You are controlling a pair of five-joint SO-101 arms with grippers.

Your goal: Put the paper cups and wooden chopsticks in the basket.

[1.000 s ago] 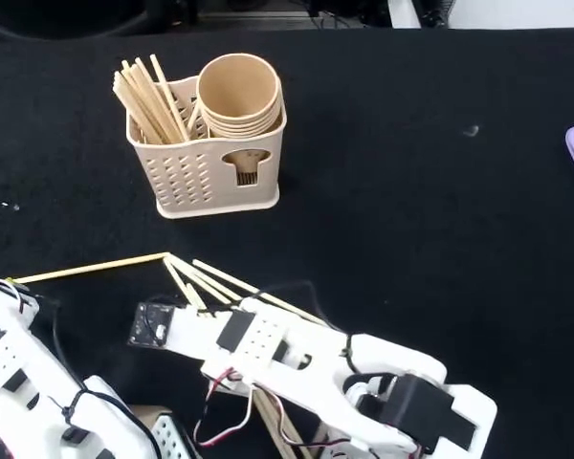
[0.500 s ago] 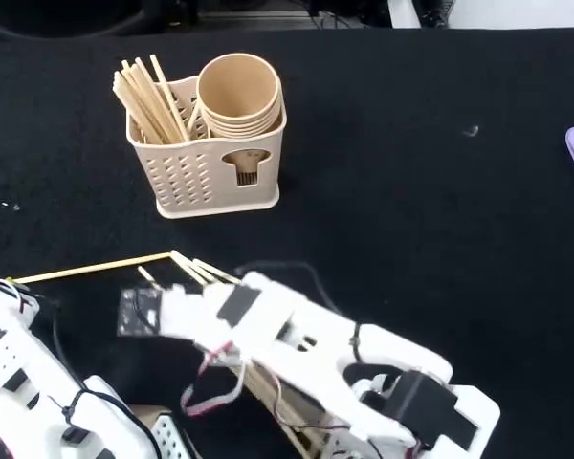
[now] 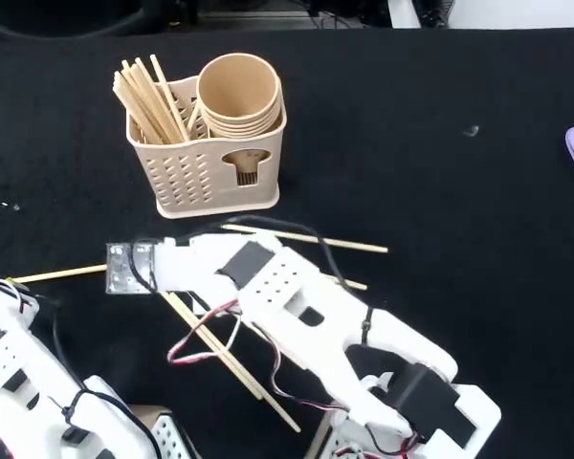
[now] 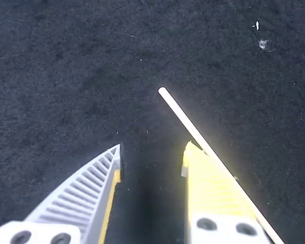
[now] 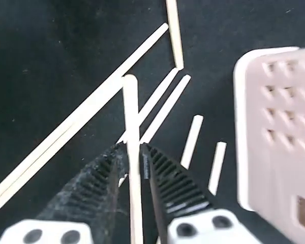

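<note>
Jaws on your right gripper (image 5: 132, 148) pinch one thin pale wooden chopstick (image 5: 130, 107) near the beige plastic basket (image 3: 206, 177); jaws on your left gripper (image 4: 151, 152) stand apart. Let it down on the table, outside the basket.

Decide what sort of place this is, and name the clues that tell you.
Probably a robotics test bench, not a kitchen: a black cloth-covered table, white robot arms, and a basket staged with paper cups and chopsticks.
</note>
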